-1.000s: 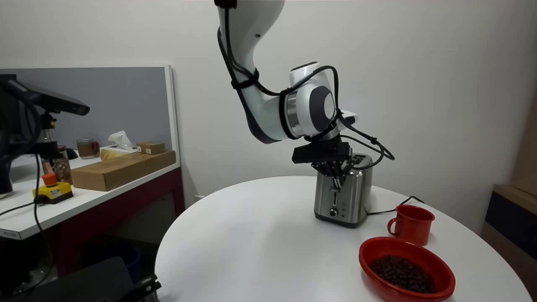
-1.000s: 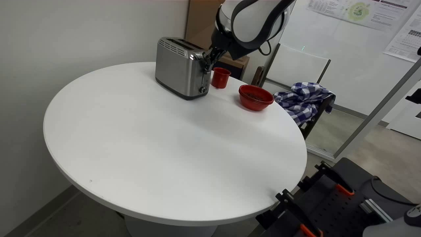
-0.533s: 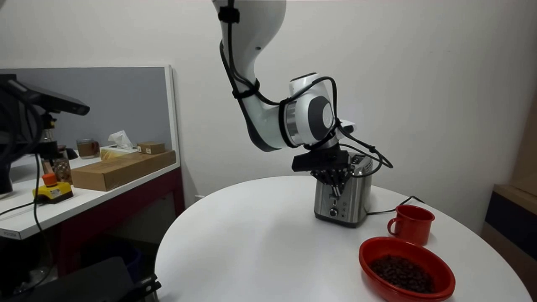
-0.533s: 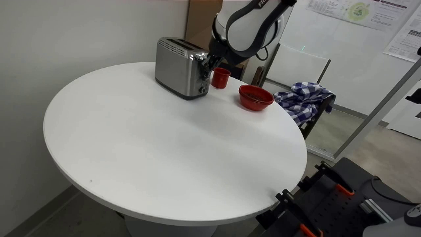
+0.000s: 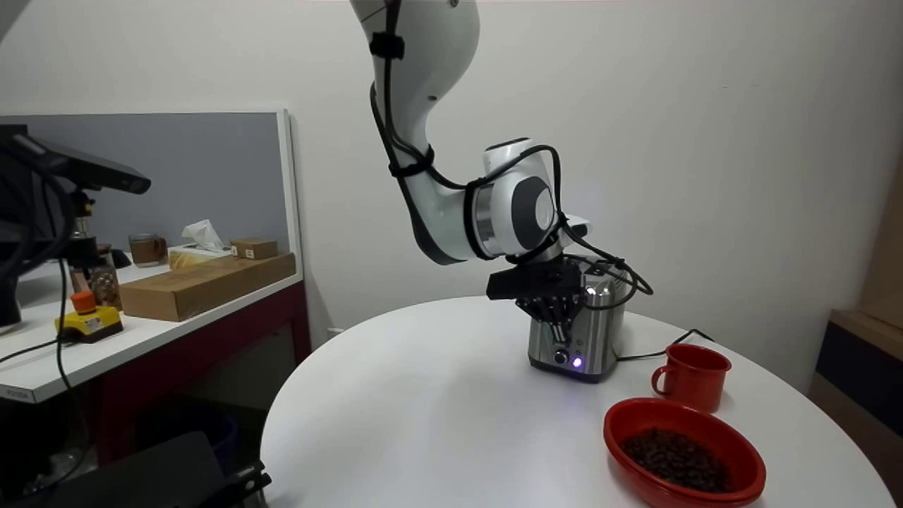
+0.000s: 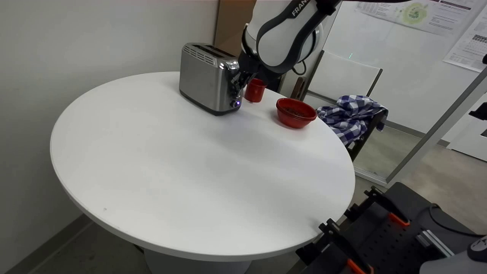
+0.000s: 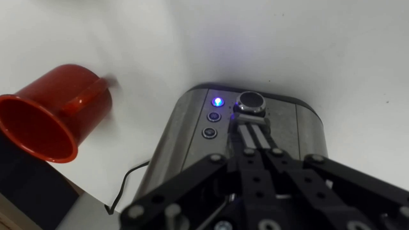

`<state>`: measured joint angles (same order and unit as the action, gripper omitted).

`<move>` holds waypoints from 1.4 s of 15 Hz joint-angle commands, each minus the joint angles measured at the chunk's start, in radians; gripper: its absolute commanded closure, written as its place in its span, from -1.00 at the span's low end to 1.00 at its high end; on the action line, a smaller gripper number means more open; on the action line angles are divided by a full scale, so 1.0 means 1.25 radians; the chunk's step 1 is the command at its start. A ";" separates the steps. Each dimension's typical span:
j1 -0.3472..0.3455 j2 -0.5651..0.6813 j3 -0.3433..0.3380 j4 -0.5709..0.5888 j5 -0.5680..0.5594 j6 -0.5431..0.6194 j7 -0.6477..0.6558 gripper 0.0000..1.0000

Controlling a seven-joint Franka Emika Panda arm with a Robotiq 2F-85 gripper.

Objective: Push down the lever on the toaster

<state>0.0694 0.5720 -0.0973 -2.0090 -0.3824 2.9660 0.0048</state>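
A: Wrist view: toaster point(image 7: 211, 147), satin metal; knob point(image 7: 251, 100) at twelve o'clock, rim polished.
B: Mug point(image 7: 59, 99) at nine o'clock?
A: Smooth, glossy; claw point(image 7: 252, 131), mostly matt.
B: The bench point(image 6: 171, 171)?
A: Smooth, faint sheen. In an exterior view, at three o'clock from the glossy bowl point(image 6: 291, 121), matt, creased cloth point(image 6: 350, 116).

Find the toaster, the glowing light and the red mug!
Toaster point(image 6: 204, 79), in an exterior view: long metal side.
Glowing light point(image 7: 218, 102), wrist view: bright center.
Red mug point(image 5: 696, 383), in an exterior view: outer wall.
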 commanded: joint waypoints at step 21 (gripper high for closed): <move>-0.037 -0.719 0.036 -0.371 0.302 -0.632 -0.145 -1.00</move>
<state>0.0209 -0.1602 -0.0618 -2.3616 -0.0730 2.2541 -0.1302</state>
